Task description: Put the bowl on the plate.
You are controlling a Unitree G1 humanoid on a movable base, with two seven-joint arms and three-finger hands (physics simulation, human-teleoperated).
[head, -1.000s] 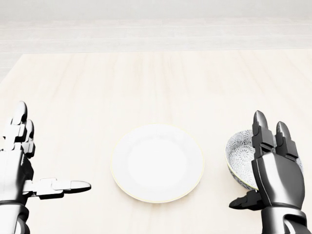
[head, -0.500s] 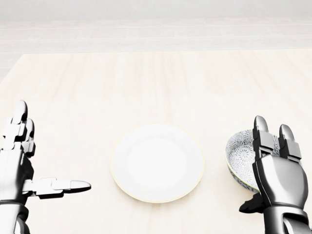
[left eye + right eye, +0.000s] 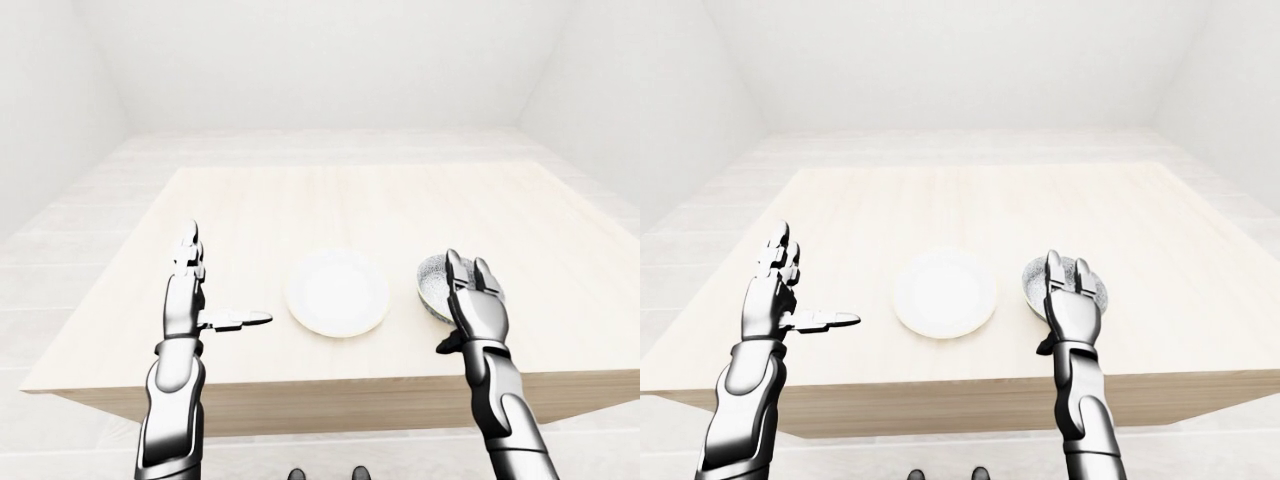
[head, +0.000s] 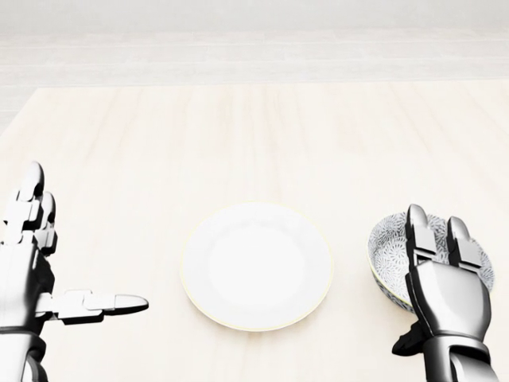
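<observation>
stage: pre-grasp, nothing done | bowl (image 4: 391, 253) on table (image 4: 238, 135), just right of plate (image 4: 256, 265) in head view | right hand (image 4: 445, 298) fingers spread against bowl, no grip | left hand (image 4: 28, 274) spread, idle | remaining: grasp, lift, place

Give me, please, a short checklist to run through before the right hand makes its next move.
1. The bowl upright on the table, right of the plate in the head view: ok.
2. The plate bare: ok.
3. Open right hand beside the bowl: ok.
4. Its fingers closed round the bowl: not ok.
5. Its fingers touching the rim: cannot tell.
6. Open left hand apart from the plate: ok.
</observation>
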